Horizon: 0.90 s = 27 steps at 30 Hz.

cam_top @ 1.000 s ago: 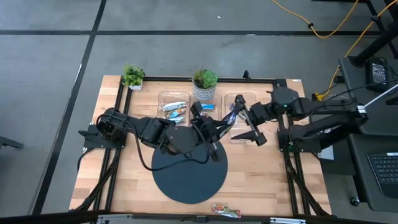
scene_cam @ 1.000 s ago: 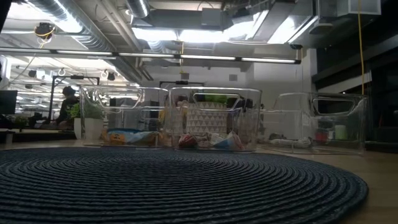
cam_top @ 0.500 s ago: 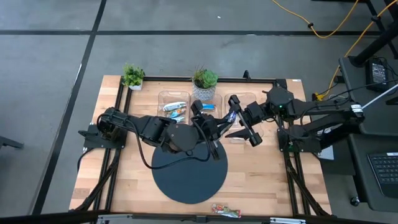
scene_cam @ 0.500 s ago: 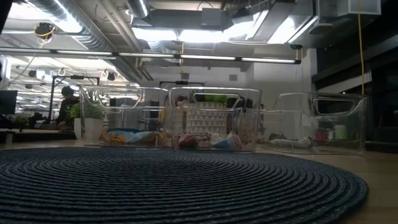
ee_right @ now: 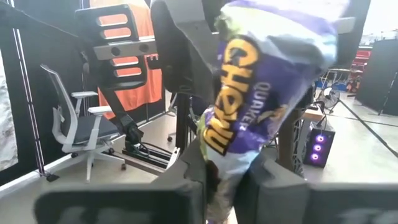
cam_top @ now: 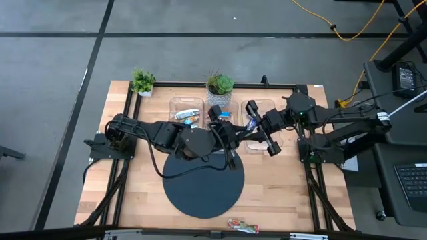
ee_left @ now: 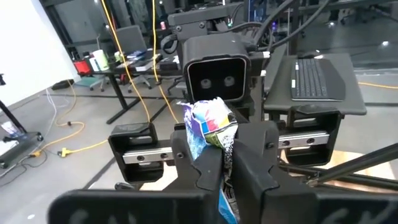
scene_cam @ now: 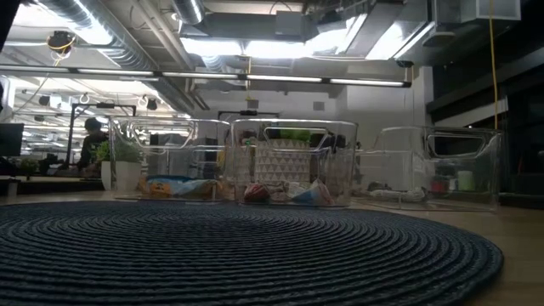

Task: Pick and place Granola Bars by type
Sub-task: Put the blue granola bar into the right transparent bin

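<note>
Wooden bench (cam_top: 133, 193) w/ black frame carries a round dark woven mat (cam_top: 203, 187) at front centre. 3 clear bins stand in a row along the back: left bin (cam_top: 187, 115), middle bin (scene_cam: 293, 161), right bin (scene_cam: 438, 166). 2 potted plants at the back edge, one at the left corner (cam_top: 142, 81), one in a white patterned pot (cam_top: 219, 90) behind the bins.

Both arms meet above the middle/right bins, held up off the bench. Left gripper (ee_left: 227, 165) has its fingers (ee_left: 205, 168) closed tight on a dark blue/purple Quaker Chewy bar (ee_left: 208, 124), which sticks up between them. Right gripper (ee_right: 227, 171) faces it from the other side, fingers (ee_right: 186, 168) pinched on the same bar (ee_right: 261, 87); both hold it at once, bar in mid-air betw the two arms (cam_top: 250, 120).

Other granola bars (cam_top: 188, 117) lie in the left bin, more in the middle bin (scene_cam: 289, 191). One orange-red multicoloured bar (cam_top: 242, 226) lies apart on the bench front edge, beyond the mat
</note>
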Tool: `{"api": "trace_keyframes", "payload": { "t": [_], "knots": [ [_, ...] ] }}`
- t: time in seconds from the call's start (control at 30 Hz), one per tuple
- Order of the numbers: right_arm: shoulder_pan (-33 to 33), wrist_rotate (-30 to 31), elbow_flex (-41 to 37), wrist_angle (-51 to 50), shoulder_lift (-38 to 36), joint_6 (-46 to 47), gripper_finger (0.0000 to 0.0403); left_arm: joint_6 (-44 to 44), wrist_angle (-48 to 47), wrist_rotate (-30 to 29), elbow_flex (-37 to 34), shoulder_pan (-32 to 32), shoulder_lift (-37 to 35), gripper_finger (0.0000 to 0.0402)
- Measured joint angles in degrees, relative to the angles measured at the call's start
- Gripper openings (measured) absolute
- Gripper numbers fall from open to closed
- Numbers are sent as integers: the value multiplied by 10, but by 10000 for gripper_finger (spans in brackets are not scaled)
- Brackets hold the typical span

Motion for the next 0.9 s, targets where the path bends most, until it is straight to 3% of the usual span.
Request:
{"api": "trace_keyframes", "payload": {
  "t": [0.27,0.53,0.73,0.9],
  "knots": [
    [-14,-2,0,-5,0,-5,51,4,0,-5,0,-9,0,86],
    [-44,-2,0,-36,-28,-14,34,-6,-2,-20,-1,-49,-26,151],
    [-70,-1,0,-148,-89,-30,46,-8,-5,-37,-1,-84,-35,163],
    [-82,57,0,-276,-159,-63,32,-26,-15,-67,-16,-98,-35,157]
  ]
}}
